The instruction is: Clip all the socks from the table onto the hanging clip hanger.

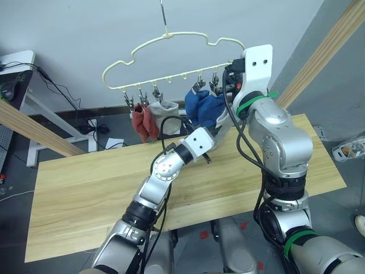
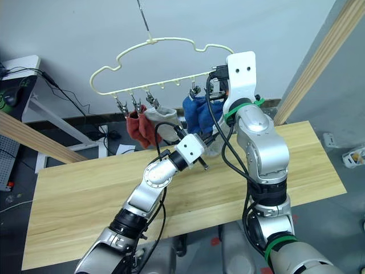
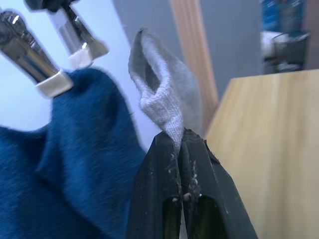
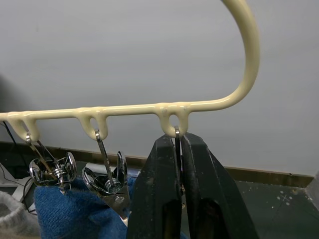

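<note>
From the head cam, five socks already hung off the hanger (image 1: 171,60) above the bare surface (image 1: 85,188), with both arms up at its right end. In the left wrist view, the left pincer (image 3: 182,149) was pinched tight on the grey sock (image 3: 159,94), so it could've slipped free before reaching a clip. In the right wrist view, the right pincer (image 4: 178,149) was squeezed on the end clip (image 4: 177,134); letting go early would've snapped it shut empty.

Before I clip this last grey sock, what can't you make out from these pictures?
- Last clip: in the right wrist view the right pincer covers it, so its jaws can't be seen.
- Grey sock: the left pincer hides its pinched end.
- Head views: the right arm blocks the clip hanger end.
</note>
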`<state>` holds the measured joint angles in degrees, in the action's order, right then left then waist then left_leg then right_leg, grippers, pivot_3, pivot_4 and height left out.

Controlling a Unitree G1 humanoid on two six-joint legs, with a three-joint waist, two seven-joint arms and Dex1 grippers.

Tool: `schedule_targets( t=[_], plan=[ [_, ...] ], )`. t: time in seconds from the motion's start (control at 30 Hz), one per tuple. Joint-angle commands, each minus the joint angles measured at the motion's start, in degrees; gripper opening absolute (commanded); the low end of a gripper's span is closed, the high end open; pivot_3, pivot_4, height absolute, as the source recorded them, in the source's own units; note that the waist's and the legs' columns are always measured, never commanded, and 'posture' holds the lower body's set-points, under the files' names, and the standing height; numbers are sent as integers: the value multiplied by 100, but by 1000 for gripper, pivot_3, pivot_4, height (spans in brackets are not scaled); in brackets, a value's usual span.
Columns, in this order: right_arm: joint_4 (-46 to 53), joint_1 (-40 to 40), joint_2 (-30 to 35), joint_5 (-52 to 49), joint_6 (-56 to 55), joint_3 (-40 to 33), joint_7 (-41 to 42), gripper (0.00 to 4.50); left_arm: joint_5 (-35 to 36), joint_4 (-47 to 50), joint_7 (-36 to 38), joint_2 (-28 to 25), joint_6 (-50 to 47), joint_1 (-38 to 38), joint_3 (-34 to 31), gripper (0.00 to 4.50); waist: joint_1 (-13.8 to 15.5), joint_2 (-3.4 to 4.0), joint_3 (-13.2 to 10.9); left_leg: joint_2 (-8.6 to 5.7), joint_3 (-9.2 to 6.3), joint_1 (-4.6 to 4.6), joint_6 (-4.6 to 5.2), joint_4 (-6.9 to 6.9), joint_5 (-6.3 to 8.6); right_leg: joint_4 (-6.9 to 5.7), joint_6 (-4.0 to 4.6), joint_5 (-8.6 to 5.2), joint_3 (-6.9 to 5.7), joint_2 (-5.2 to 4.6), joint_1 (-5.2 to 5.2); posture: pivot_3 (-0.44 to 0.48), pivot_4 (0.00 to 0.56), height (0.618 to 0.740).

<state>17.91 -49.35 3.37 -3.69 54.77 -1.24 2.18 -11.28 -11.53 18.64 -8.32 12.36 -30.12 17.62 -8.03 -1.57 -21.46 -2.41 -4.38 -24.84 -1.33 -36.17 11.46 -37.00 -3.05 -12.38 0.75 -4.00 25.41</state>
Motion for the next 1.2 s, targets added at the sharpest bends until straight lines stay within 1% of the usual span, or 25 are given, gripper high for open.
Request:
schedule_targets(
  t=[0.03,0.33,1.2],
  plan=[
    [301,-121,44,-87,138,-131,-12,0,-190,-199,-342,199,228,-167,7,38,-5,0,0,0,3,-1,0,0,0,0,-2,1,0,0,1,-291,347,740],
    [381,-136,200,-163,279,-139,43,0,-304,-583,-728,443,193,-392,-69,38,-6,-1,1,-2,5,-5,0,0,0,-5,-7,6,-1,0,4,-291,343,740],
    [501,86,777,-226,382,-7,343,0,-262,-696,-915,646,345,-648,-145,38,8,-6,8,-6,11,-6,0,-20,0,-13,-14,11,-1,0,-3,-293,330,740]
  ],
)
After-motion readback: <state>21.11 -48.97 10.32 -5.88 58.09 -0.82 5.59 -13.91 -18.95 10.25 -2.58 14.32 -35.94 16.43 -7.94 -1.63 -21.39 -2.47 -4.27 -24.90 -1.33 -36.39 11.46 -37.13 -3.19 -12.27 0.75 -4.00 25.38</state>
